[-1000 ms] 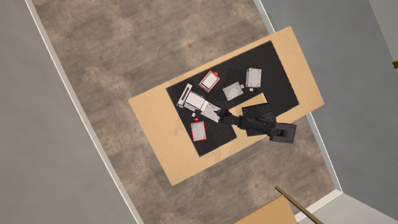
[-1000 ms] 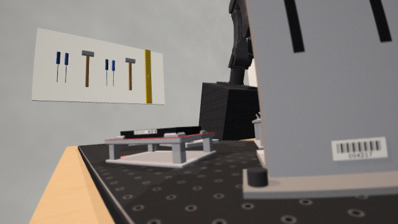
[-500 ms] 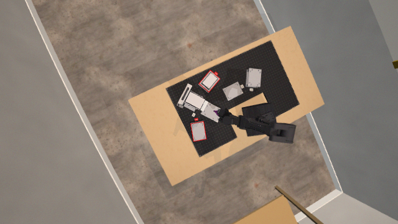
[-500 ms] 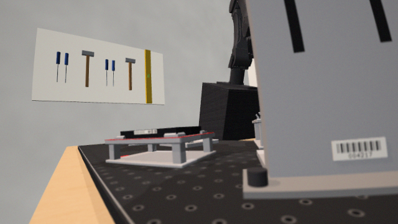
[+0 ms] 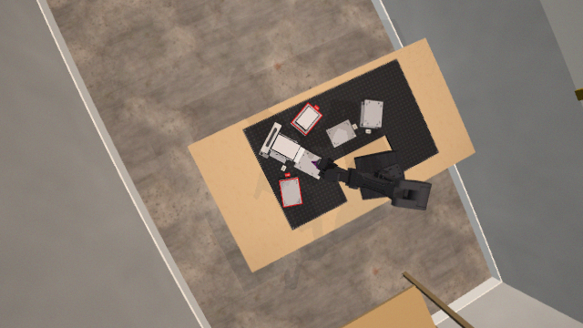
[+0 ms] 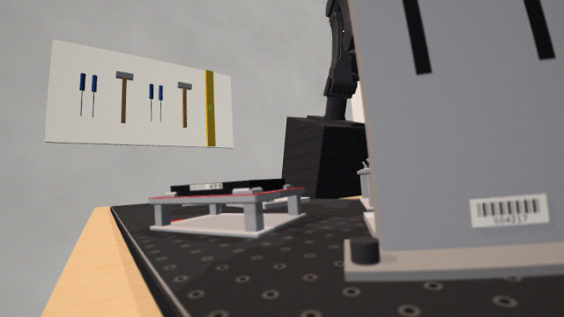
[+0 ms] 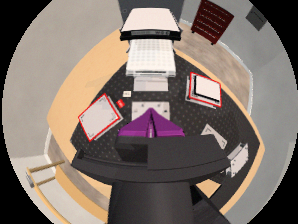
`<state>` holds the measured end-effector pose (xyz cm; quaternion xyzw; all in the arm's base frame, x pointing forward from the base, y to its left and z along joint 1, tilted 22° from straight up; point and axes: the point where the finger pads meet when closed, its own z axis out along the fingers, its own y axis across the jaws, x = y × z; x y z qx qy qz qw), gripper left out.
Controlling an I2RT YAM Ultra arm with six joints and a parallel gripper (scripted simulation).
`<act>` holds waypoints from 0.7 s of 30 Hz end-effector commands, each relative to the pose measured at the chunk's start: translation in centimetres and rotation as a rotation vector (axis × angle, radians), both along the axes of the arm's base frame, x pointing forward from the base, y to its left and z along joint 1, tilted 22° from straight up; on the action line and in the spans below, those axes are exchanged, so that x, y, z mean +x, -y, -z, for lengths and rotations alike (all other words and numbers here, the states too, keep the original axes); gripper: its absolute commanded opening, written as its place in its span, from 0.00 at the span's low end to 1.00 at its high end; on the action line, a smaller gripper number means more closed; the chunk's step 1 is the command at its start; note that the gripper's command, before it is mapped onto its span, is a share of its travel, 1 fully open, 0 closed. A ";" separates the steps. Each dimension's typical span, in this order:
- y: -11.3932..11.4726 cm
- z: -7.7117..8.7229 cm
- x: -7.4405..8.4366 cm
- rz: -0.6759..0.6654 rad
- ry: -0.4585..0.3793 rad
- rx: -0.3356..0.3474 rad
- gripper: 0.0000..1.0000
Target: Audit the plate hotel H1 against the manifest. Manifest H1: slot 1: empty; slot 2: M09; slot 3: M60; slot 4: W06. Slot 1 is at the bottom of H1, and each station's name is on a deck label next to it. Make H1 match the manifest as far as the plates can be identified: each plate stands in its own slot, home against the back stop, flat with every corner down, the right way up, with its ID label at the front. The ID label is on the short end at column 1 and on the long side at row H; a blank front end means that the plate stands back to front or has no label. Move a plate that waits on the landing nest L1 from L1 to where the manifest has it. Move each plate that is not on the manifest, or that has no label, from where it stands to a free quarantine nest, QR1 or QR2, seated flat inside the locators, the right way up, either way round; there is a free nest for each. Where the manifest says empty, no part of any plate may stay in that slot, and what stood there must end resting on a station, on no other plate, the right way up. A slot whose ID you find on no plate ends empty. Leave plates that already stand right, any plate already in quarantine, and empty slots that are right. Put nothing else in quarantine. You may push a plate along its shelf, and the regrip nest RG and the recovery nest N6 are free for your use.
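Observation:
The plate hotel H1 (image 5: 277, 145) stands at the left of the black deck, and its grey side wall (image 6: 463, 123) fills the right of the exterior view. In the wrist view the hotel (image 7: 152, 4) is straight ahead, with white plates in its slots and an empty nest in front of it. My gripper (image 5: 322, 167) hovers just in front of that nest. Its purple fingers are pressed together with nothing between them. The plates' ID labels are too small to read.
Two red-edged quarantine nests stand on either side: one to the gripper's left and one to its right. A dark plate (image 6: 226, 186) shows at the red-edged nest (image 6: 229, 200) in the exterior view. Two grey nests (image 5: 341, 133) (image 5: 371, 114) stand to the right, and the arm's black base (image 5: 392, 182) stands behind the gripper.

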<state>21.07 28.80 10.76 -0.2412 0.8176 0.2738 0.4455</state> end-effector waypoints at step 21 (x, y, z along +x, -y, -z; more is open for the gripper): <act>-0.9 -0.8 1.1 0.001 0.008 0.011 0.00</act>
